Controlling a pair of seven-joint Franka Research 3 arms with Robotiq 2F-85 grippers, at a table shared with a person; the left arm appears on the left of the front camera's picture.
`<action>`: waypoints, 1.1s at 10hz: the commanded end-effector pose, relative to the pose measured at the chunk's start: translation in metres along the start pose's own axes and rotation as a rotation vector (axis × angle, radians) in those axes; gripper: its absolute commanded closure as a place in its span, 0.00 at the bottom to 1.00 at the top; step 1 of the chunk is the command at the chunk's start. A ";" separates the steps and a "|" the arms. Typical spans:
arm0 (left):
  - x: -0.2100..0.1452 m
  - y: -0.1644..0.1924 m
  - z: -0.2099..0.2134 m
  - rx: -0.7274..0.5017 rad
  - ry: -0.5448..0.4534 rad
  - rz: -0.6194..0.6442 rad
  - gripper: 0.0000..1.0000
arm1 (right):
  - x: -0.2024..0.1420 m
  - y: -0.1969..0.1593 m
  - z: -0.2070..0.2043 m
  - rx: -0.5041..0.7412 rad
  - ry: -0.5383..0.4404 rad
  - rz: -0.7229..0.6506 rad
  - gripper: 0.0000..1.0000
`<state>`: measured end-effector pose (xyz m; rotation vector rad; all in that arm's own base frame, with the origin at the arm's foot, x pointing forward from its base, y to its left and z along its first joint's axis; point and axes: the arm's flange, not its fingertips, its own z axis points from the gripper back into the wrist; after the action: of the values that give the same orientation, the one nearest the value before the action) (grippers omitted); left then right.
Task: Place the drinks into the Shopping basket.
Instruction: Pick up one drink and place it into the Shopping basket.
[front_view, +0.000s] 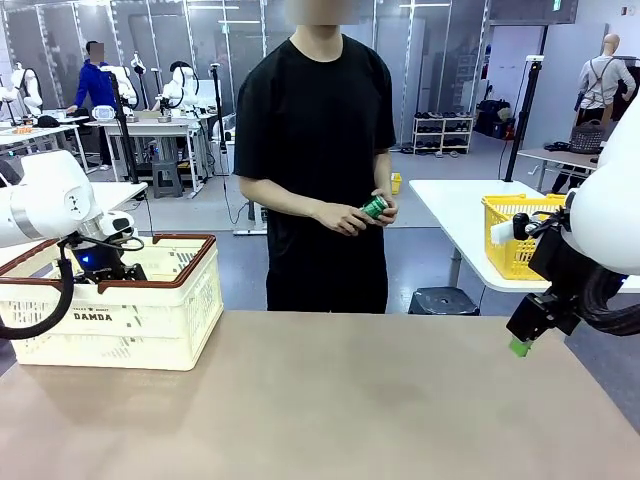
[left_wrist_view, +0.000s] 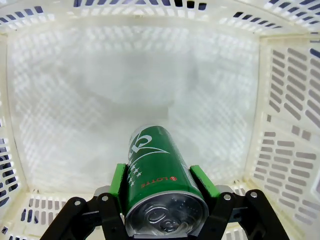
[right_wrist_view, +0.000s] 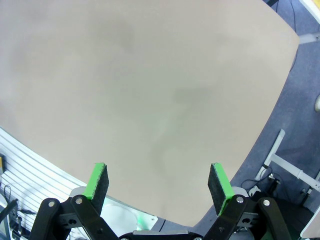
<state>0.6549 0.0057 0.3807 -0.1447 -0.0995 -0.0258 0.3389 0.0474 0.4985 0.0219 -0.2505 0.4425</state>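
Deep inside the cream basket (front_view: 160, 315) at 9 o'clock on the shared table (front_view: 380, 400), the robot's left gripper (left_wrist_view: 160, 182) is clamped on a green drink can (left_wrist_view: 156, 165). Its green pads press on either side of the round body just below the silver top, which faces back toward the wrist while the base points at the latticed floor; whether the base touches that floor cannot be told. At 12 o'clock, across the table, a person (front_view: 315, 130) in a black shirt holds a second can (front_view: 374, 207), green where it shows, in both hands (front_view: 345, 215) at waist height, well apart from the basket. At 3 o'clock the right gripper (front_view: 519, 345) hangs near the table's edge with its jaws wide apart and nothing between them, bare tabletop below. A yellow basket (front_view: 515, 235) sits on a separate table behind it and is no part of the job. Judged from the scene, one drink is about to be set down and the other waits to be handed over. Such a can is probably light if empty, heavier and sloshing if full. The thin metal wall is stiff along its length but dents under a hard squeeze, and the smooth painted side can slip. The sound hold is across the middle of the body, pads square on opposite sides, with only moderate pressure; the rim and pull tab offer nothing to grip.
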 end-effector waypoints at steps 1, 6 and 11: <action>0.004 0.004 -0.004 -0.018 0.023 -0.012 0.39 | -0.002 0.000 -0.001 0.007 0.001 0.003 0.00; -0.002 -0.002 0.001 -0.036 0.037 -0.013 0.11 | -0.002 0.000 -0.001 0.007 0.001 0.003 0.00; -0.001 -0.011 0.008 -0.010 0.012 -0.016 0.00 | -0.002 0.000 -0.001 0.007 0.001 0.003 0.00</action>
<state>0.6524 -0.0045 0.3969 -0.1529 -0.0988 -0.0454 0.3389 0.0474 0.4985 0.0219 -0.2505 0.4426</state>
